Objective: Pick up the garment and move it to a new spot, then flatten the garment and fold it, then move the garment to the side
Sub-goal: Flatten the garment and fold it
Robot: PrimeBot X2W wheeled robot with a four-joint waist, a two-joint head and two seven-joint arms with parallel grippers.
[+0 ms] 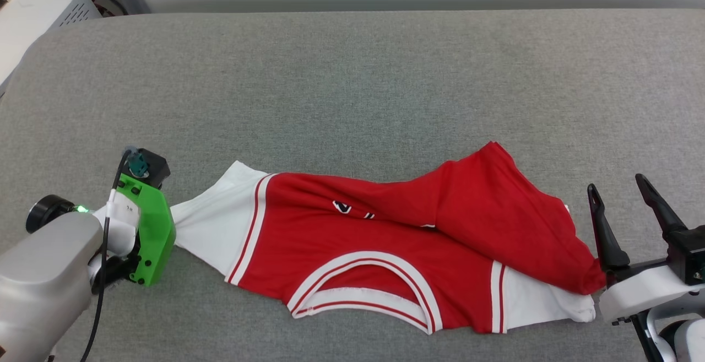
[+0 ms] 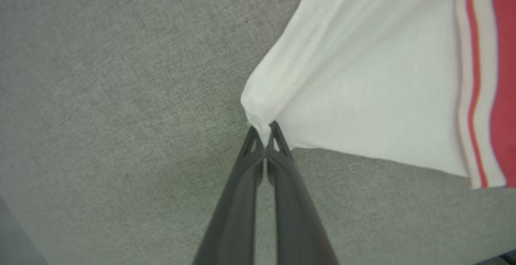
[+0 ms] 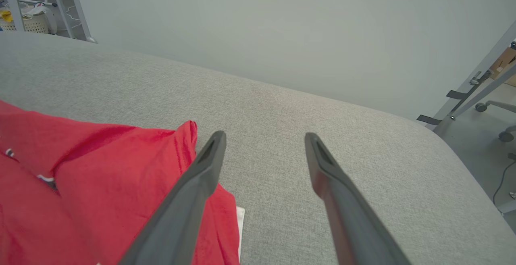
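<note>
left tool (image 2: pixel 264 130) pinching garment (image 2: pixel 363 95) edge, pad (image 1: pixel 352 75) beyond

The right gripper (image 3: pixel 264 136) has its two dark fingers spread wide, with bare grey tabletop (image 3: pixel 282 95) showing between them. The red shirt (image 3: pixel 100 184) lies rumpled at the lower left, its edge passing under the left-hand finger, with a sliver of white peeking out beneath. Behind the table are a pale wall (image 3: pixel 262 23), a basket (image 3: pixel 30 21) and a metal frame (image 3: pixel 471 91).
</note>
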